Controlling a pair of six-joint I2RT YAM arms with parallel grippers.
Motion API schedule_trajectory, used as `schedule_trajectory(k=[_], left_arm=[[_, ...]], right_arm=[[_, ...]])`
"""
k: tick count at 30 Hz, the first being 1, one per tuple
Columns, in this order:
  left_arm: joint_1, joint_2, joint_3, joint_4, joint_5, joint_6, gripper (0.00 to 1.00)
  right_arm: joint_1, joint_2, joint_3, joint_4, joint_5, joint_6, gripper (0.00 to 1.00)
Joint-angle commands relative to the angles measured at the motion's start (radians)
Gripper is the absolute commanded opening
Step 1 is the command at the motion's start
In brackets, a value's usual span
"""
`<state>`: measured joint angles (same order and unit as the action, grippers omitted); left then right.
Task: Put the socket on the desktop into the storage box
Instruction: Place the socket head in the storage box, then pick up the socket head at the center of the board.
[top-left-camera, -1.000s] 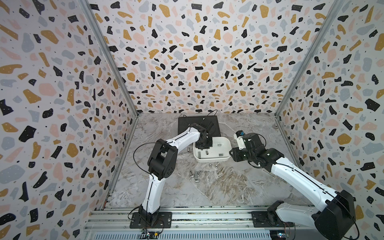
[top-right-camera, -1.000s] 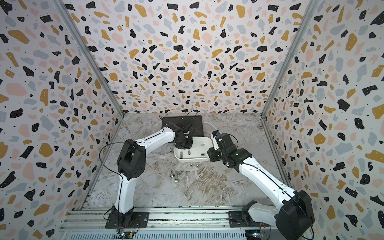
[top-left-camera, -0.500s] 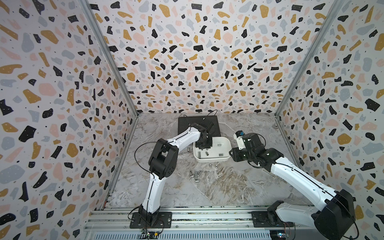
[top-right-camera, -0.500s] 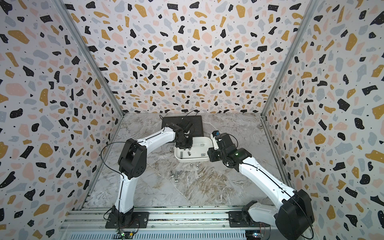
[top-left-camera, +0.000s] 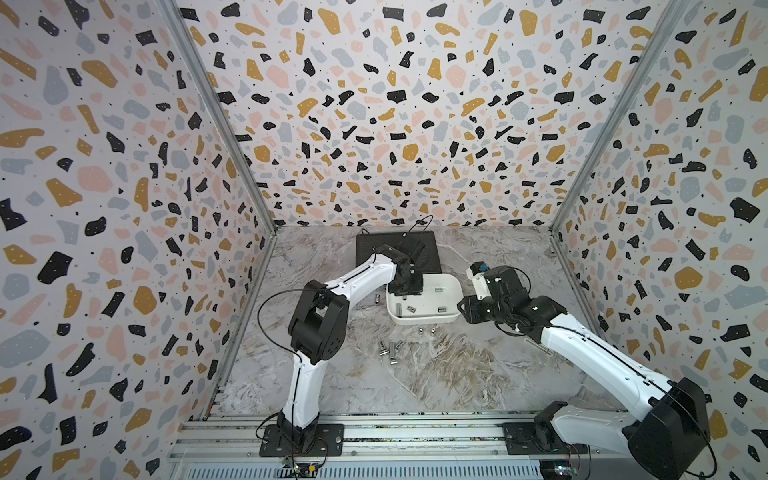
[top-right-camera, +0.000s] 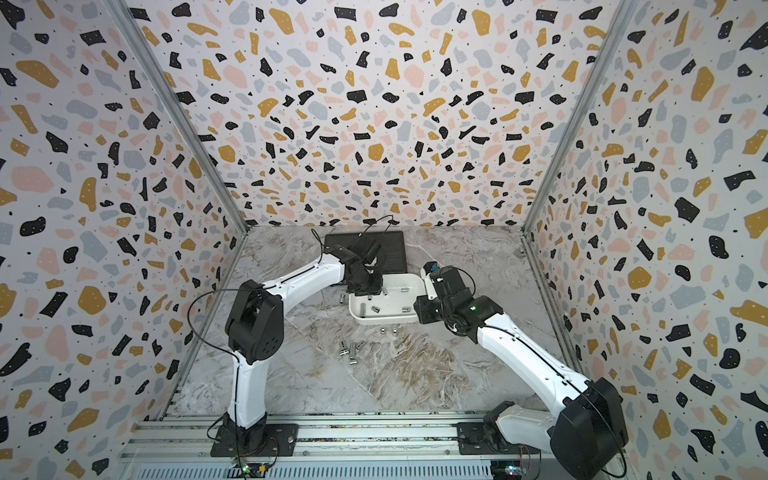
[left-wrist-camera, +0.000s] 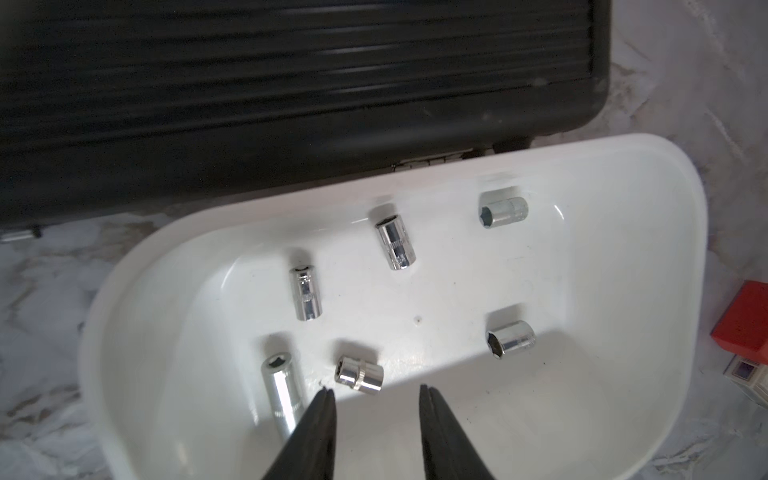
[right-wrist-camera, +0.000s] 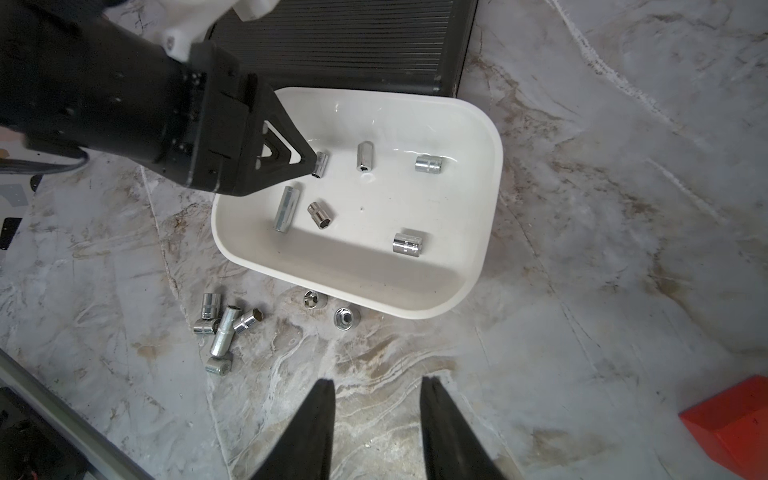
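Left pincer (left-wrist-camera: 376, 390) hangs over the storage box (left-wrist-camera: 702, 232), jaws parted, nothing between them! Just ahead of its tips, six sockets (left-wrist-camera: 359, 374) lie on the box floor. Right pincer (right-wrist-camera: 377, 379) gapes empty too, above the surface (right-wrist-camera: 582, 291), near the box. Two loose sockets (right-wrist-camera: 346, 318) stand just beside the box wall, and a cluster (right-wrist-camera: 224, 328) lies nearby. A black ribbed case (left-wrist-camera: 291, 83) sits behind the box.
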<state>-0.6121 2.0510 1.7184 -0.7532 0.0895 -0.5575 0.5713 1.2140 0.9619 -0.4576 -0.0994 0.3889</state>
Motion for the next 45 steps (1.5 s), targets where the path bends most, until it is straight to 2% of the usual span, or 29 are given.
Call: schedule_trajectory(k=[1,11,22,30,45], left_arm=[[-0.004,-0.088,-0.041,0.028,-0.012,0.036,0.38],[0.010,-0.342,-0.316,0.133,-0.016,0.089,0.42],[0.097,-0.534,-0.562,0.219,0.023,0.059,0.43],[0.151,-0.594,-0.634,0.232,0.043,0.054,0.43],[0.242,-0.620,-0.651,0.225,0.070,0.079,0.43]], right_arm=[[-0.003,-0.001,0.014,-0.015,-0.034,-0.001,0.39],[-0.003,-0.014,0.005,0.006,-0.150,-0.047,0.40],[0.000,0.034,0.039,0.031,-0.212,-0.052,0.40],[0.013,0.073,0.066,0.043,-0.232,-0.050,0.40],[0.067,0.191,0.179,0.042,-0.240,-0.067,0.40]])
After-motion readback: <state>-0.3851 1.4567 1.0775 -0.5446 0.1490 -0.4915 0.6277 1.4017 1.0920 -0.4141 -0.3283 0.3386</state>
